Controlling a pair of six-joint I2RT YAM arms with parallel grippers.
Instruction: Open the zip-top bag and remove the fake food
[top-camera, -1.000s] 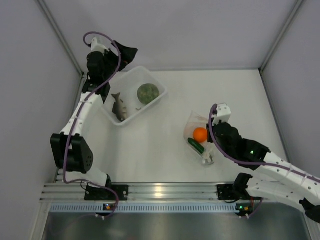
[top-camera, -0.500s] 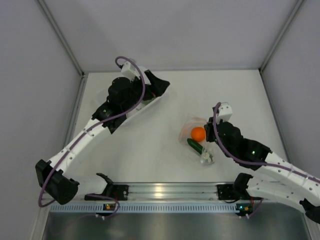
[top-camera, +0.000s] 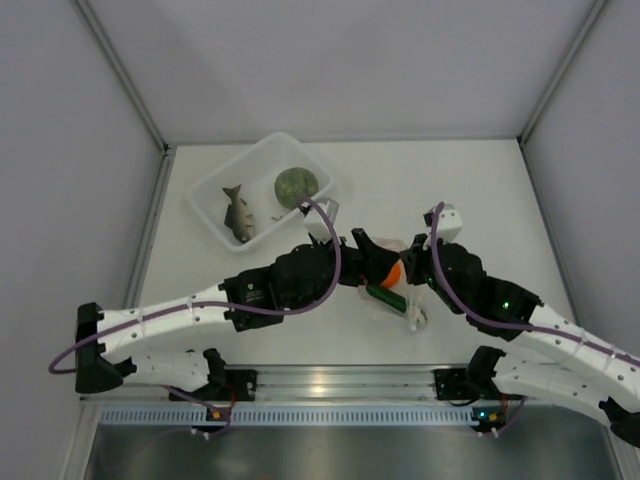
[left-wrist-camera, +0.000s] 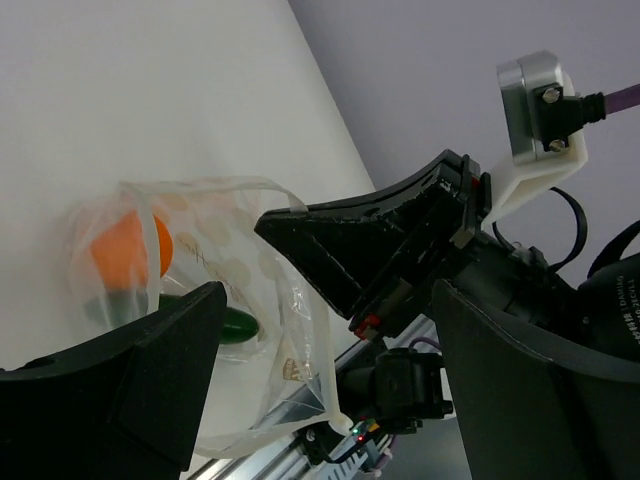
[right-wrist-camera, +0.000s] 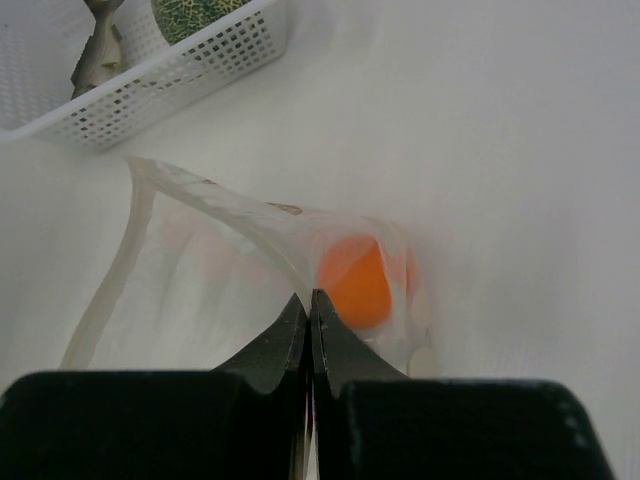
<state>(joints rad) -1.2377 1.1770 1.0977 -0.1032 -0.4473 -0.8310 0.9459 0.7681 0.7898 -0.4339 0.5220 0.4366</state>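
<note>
I'm pinching the zip-top bag's (right-wrist-camera: 200, 250) film, lying mid-table near the white basket (right-wrist-camera: 180, 80), in the right gripper's (right-wrist-camera: 310, 300) closed fingers and hovering the left gripper (top-camera: 370, 258), fingers apart, at its mouth, judging I'm reaching next for the orange ball (right-wrist-camera: 355, 280) beside the cucumber (top-camera: 388, 297).

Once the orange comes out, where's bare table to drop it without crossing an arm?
The widest free patch is the far-right table, bordered by the white basket, the right wall and the zip-top bag. A smaller patch lies between the basket and the left arm. It is crowded around the bag, where the left claw and right claw meet.
</note>
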